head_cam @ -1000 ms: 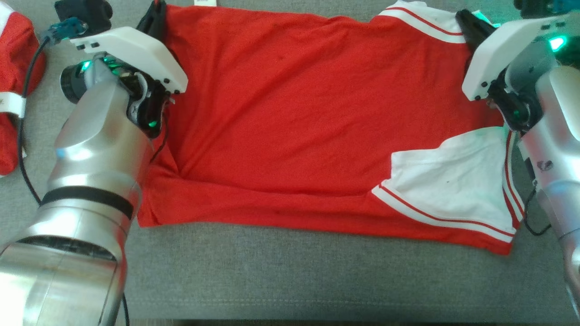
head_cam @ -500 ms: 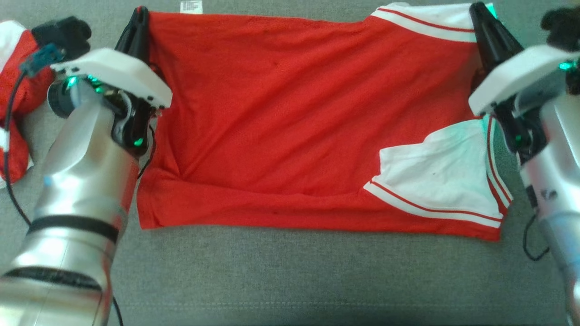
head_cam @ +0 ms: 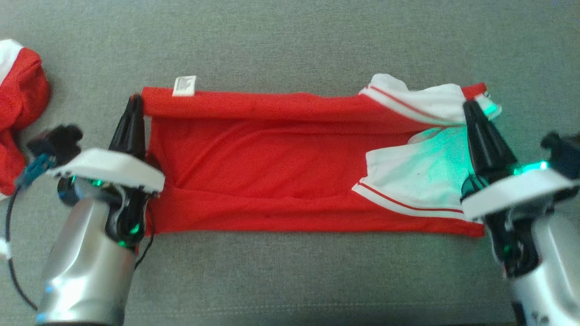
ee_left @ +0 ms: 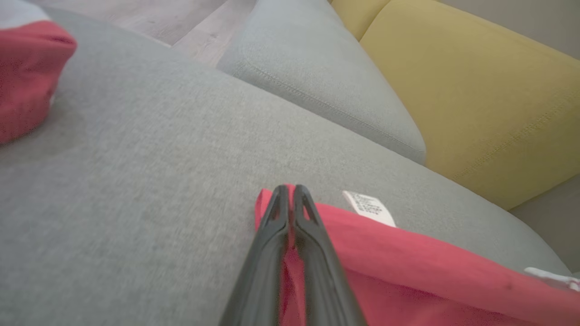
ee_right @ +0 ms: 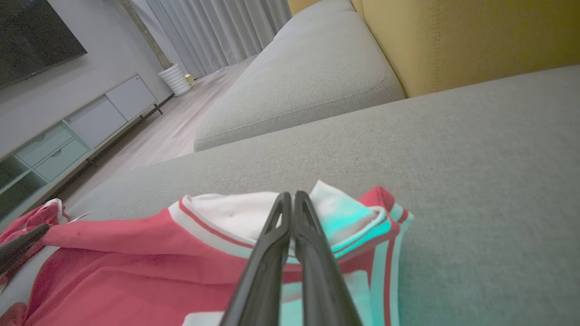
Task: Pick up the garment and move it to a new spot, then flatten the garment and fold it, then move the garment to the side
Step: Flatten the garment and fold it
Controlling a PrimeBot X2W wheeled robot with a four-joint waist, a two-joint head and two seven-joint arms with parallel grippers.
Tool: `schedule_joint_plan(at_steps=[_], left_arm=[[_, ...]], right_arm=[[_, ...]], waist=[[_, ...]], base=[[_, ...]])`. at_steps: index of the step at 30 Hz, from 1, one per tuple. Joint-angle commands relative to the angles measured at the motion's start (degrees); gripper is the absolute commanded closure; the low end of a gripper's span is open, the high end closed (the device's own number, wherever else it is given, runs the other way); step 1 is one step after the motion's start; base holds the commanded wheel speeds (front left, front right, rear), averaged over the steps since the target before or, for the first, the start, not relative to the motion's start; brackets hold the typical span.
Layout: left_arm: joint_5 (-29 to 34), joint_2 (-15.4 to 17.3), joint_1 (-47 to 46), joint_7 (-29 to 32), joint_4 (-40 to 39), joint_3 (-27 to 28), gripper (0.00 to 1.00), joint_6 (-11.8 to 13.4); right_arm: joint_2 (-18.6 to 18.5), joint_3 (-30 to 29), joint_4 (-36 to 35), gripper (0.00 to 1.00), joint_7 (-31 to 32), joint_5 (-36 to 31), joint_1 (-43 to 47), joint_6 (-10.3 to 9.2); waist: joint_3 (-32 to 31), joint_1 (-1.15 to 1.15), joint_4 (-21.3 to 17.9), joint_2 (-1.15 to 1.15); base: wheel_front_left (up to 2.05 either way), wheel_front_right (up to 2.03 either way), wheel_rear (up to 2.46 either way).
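Far edge of red-and-white mesh jersey (head_cam: 272, 181) now drawn nearer; left fingers (head_cam: 131, 131), right fingers (head_cam: 485, 145) clamped on it; folding underway.

Silver-cased left forearm (head_cam: 86, 271) and right forearm (head_cam: 550, 267) reach in from the lower corners; the dark-fingered left gripper (head_cam: 135, 100) and right gripper (head_cam: 468, 106) point forward, each pinched on one end of the red-and-white garment (head_cam: 272, 154).

I've got the long red fabric jersey (head_cam: 272, 181) stretched sideways across the grey fabric cushion (head_cam: 290, 45), near half lying flat. Its far edge is doubled over toward me, with a small white label (head_cam: 184, 86) poking up at the left corner. The white sleeves with red-striped trim (head_cam: 408, 185) are bunched at the right end.
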Motion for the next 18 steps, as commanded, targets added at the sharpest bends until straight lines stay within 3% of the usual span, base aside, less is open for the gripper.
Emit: schedule_joint_plan(at_steps=[1,6,12,13,14,15,18], left_arm=[[-1.15,2.74,0.31,0.66,-3.43,2.80,1.00,0.64],[-3.24,3.60,6.71,3.23,-8.97,4.26,1.00,3.25],[-4.43,3.27,11.86,5.41,-11.27,4.04,1.00,5.07],[-4.39,3.29,12.34,5.71,-11.06,3.86,0.93,5.32],[-4.38,3.23,12.74,5.88,-10.80,3.76,0.55,5.60],[-4.14,3.28,13.02,5.79,-10.62,3.62,0.00,5.83],[-3.33,3.34,13.38,4.93,-10.38,3.36,0.00,6.30]], right_arm=[[1.02,-0.30,-4.22,1.00,0.26,-0.59,1.49,-0.05],[5.44,-2.43,-9.44,1.00,1.72,-2.02,8.90,-0.05],[8.14,-3.94,-8.31,1.00,2.27,-3.52,13.64,-0.05],[8.41,-3.90,-7.65,0.77,2.18,-3.66,13.80,-0.05],[8.63,-3.84,-6.96,0.51,2.17,-3.81,13.86,-0.05],[8.76,-3.78,-6.40,0.00,2.05,-4.14,13.80,-0.05],[8.95,-3.75,-5.64,0.00,1.32,-4.89,13.51,-0.05]], waist=[[0.11,0.00,-0.15,0.00],[0.12,0.00,-0.72,0.00],[-0.06,0.00,-0.96,0.00],[-0.12,0.00,-1.03,0.00],[-0.21,0.00,-1.11,0.00],[-0.29,0.00,-1.18,0.00],[-0.57,0.00,-1.23,0.00]], base=[[0.00,0.00,0.00],[0.00,0.00,0.00],[0.00,0.00,0.00],[0.00,0.00,0.00],[0.00,0.00,0.00],[0.00,0.00,0.00],[0.00,0.00,0.00]])
